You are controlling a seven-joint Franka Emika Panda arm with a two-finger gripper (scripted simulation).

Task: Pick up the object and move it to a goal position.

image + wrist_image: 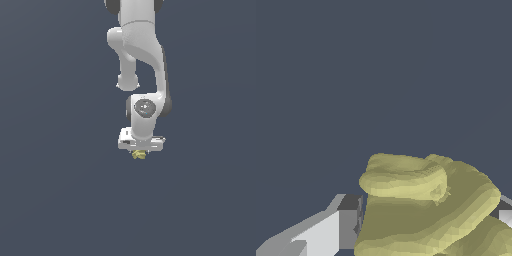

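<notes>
**Small lumpy object pinched low centre of frame**

Jaws of the gripper (139, 151) clamped on the pale yellow object (138, 155), just below centre. Probably light and rigid; ridged lobes uneven, so likely to twist. Best held across the broad middle (426, 210).

A flat, dark slate-blue backdrop (50, 200) is filling the whole exterior view from edge to edge, showing no seam, corner or horizon that would separate a floor from a wall. It is lying slightly lighter toward the lower part of the frame and slightly darker toward the upper corners, and the light is falling evenly and softly, casting no visible shadow anywhere on it. In the wrist view the same plain slate-blue surface (356, 75) is occupying the entire upper part of the frame, unmarked and without texture.
</notes>
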